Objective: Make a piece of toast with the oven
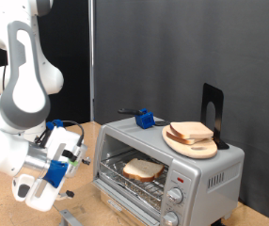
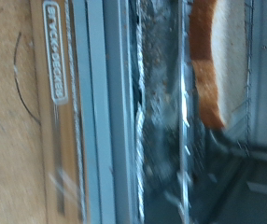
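The oven (image 1: 172, 168) is a silver box on the table at the exterior view's lower right, with its door lowered in front. One piece of toast (image 1: 142, 169) lies on the wire rack inside. The wrist view shows that same toast (image 2: 217, 56) past the oven's (image 2: 96, 112) door edge. Two more slices rest on a round wooden plate (image 1: 171, 137) on the oven's roof. My gripper (image 1: 65, 198) hangs low at the exterior view's left of the oven, close to the door's front edge. Its fingers do not show in the wrist view.
A flat black stand (image 1: 213, 108) rises behind the plate on the oven's roof. A small blue object (image 1: 146, 118) sits on top of the oven. Two knobs (image 1: 175, 196) are on the oven's front right. A thin dark cable (image 2: 21, 89) curves over the wooden table.
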